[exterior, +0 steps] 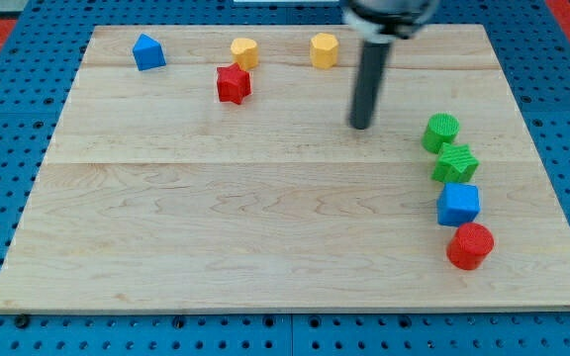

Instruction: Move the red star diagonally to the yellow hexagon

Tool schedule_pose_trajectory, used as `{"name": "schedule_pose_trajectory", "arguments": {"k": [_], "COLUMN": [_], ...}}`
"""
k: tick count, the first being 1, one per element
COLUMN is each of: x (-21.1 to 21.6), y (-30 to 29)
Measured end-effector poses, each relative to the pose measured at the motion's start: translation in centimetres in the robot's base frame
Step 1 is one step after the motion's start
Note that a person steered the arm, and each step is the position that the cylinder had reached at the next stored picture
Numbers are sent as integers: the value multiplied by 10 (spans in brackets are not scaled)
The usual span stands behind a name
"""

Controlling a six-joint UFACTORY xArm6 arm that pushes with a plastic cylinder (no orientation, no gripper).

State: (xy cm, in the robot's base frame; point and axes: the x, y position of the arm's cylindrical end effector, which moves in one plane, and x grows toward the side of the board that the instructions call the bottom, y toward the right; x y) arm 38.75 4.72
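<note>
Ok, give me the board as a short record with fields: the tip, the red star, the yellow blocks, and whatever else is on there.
tip: my tip, on bare board, right of the red star, touching no block
red star, just below-left of the left yellow block
right yellow block, near top edge
blue block, top left
right column: green cylinder, green star, blue cube, red cylinder

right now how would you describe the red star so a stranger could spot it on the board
Look along the top edge of the wooden board, left of my tip. The red star sits just below and left of a yellow block. It is the only red block up there; the other red block lies at the lower right.
</note>
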Motion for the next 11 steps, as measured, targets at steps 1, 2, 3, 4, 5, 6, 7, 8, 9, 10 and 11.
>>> {"name": "schedule_pose_trajectory", "arguments": {"k": [1, 2, 3, 4, 5, 6, 7, 8, 9, 10, 11], "x": [27, -9, -47, -80, -81, -80, -61, -52, -45, -27, -15], "y": [-133, -208, -199, -152, -109, -55, 0, 49, 82, 84, 84]}}
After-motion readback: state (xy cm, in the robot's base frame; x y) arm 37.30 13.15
